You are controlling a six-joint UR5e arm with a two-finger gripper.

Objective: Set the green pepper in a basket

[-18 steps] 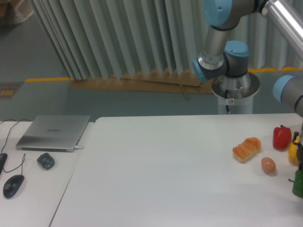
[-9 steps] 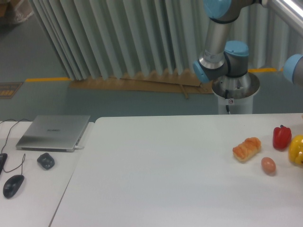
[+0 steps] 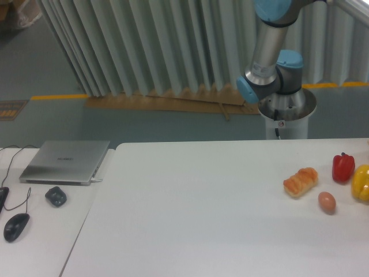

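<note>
The green pepper is out of view, and no basket shows either. Only the arm's upper links [image 3: 270,55] and its round base [image 3: 286,107] appear, behind the table's far edge at the right; the gripper itself lies beyond the picture. On the white table [image 3: 190,213] near the right edge sit a red pepper [image 3: 343,167] and a yellow pepper [image 3: 362,183] cut by the frame.
A bread roll [image 3: 300,181] and a brown egg [image 3: 327,201] lie left of the peppers. On the lower desk at left are a closed laptop [image 3: 66,161], a dark mouse [image 3: 16,226] and a small dark object [image 3: 56,196].
The green pepper and the wrist seen at the right edge one second ago have left the picture. The arm's links swung up and right. The yellow pepper now shows unobstructed.
</note>
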